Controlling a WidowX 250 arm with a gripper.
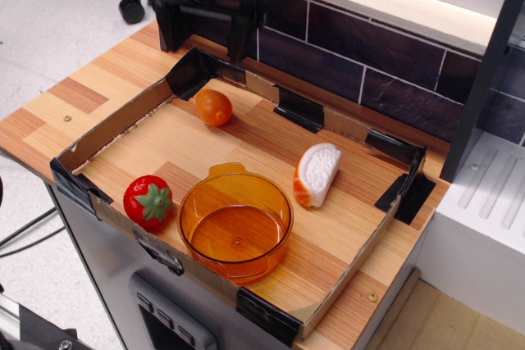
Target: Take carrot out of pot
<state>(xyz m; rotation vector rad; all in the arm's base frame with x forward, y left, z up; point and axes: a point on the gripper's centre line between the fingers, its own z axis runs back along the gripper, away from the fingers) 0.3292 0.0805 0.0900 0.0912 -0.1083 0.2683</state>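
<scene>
Carrot (214, 107): lies free on the wooden surface (189, 147), far-left corner of the cardboard-walled tray, well apart from the pot (236, 222).
Pot: empty; the removal step appears complete.
Gripper (205, 29): raised above the tray's back wall, fingers (169, 32) spread, holding nothing; judged clear of the carrot.
Hidden: upper arm cut off by the frame edge; fingertip detail dark, hard to make out.
</scene>
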